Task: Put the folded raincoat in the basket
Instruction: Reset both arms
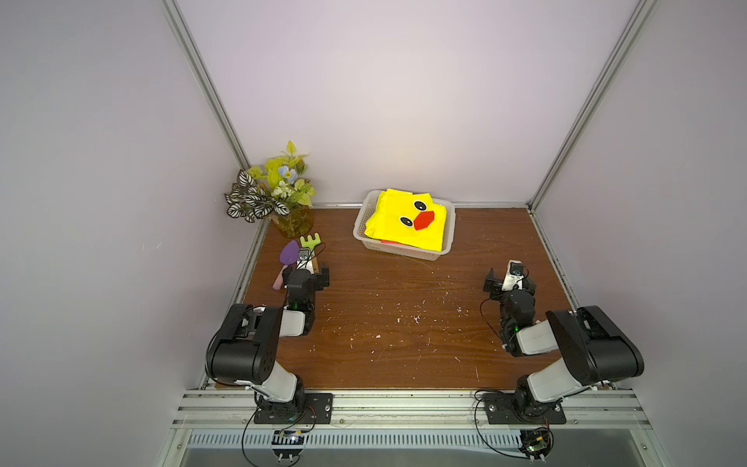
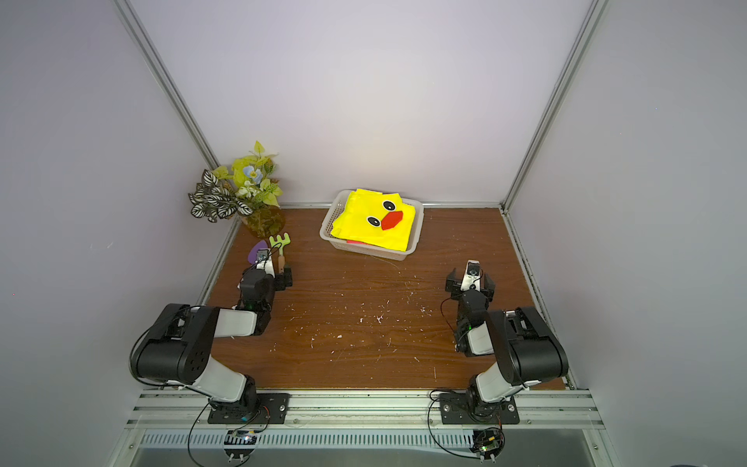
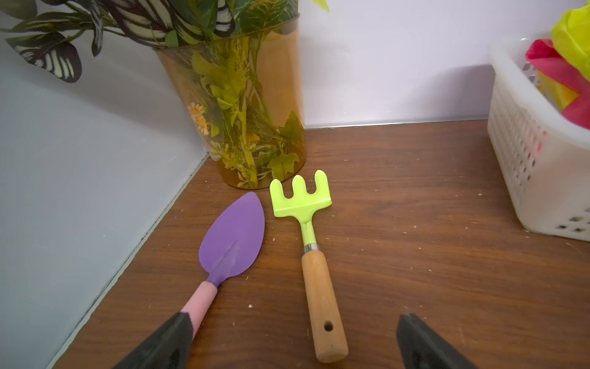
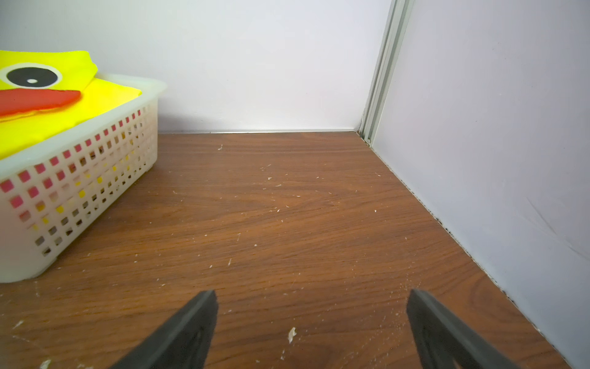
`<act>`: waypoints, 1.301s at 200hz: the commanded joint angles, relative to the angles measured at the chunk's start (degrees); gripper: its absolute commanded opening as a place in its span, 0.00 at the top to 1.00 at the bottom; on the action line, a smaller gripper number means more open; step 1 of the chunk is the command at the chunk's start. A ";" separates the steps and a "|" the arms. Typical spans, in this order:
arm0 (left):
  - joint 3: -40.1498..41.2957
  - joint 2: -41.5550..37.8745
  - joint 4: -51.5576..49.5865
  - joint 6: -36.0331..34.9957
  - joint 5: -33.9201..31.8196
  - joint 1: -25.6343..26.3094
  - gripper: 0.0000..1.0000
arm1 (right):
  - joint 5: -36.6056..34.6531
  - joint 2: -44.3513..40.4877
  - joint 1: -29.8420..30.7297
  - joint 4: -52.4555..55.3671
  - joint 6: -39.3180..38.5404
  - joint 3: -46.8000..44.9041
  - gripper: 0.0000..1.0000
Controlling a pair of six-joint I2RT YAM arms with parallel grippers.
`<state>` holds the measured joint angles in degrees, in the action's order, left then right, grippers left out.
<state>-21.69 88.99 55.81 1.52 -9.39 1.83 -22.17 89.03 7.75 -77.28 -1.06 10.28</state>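
Note:
The folded raincoat (image 1: 394, 226) (image 2: 364, 232), yellow with a duck face and red beak, lies inside the white perforated basket (image 1: 404, 254) (image 2: 418, 226) at the back middle of the wooden table. The raincoat's top rises slightly above the rim. My left gripper (image 1: 305, 271) (image 2: 264, 275) (image 3: 295, 319) is open at the left, low over the table, nothing between its fingers. My right gripper (image 1: 510, 275) (image 2: 470, 279) (image 4: 311, 296) is open at the right above bare wood. Both are well short of the basket (image 3: 526, 153) (image 4: 95, 166). The raincoat (image 4: 64, 108) (image 3: 571, 35) shows in both wrist views.
A vase of artificial plants (image 1: 293, 222) (image 3: 255, 111) stands in the back left corner. A purple trowel (image 1: 290, 252) (image 3: 234, 236) and a green rake with wooden handle (image 1: 310, 242) (image 3: 300, 198) lie just ahead of the left gripper. Walls enclose three sides.

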 commanded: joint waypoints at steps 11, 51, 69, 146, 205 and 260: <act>0.16 -0.60 1.58 1.02 9.50 -3.49 0.01 | 0.48 -0.09 -0.19 -3.55 0.53 0.00 0.01; 1.64 -2.04 2.14 0.51 10.03 -3.49 0.01 | 0.51 -0.01 -0.19 -3.68 0.53 0.00 0.00; 14.03 1.03 30.03 0.76 6.92 -2.65 0.01 | 0.47 0.00 -0.18 -3.67 0.53 0.00 0.00; 10.36 -0.19 20.28 -0.10 6.27 -1.91 0.01 | 0.47 -0.05 -0.11 -3.60 0.53 0.02 0.00; 10.44 -0.20 20.26 -0.20 6.22 -1.78 0.01 | 0.47 0.00 -0.16 -3.58 0.53 0.07 0.00; 10.05 0.27 20.28 -0.40 5.79 -1.58 0.01 | 0.47 0.00 -0.19 -3.51 0.53 0.09 0.00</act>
<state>-11.20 88.99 74.83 1.72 -2.87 -0.32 -22.15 89.06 7.75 -78.06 -1.06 10.26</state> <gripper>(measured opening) 0.993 0.995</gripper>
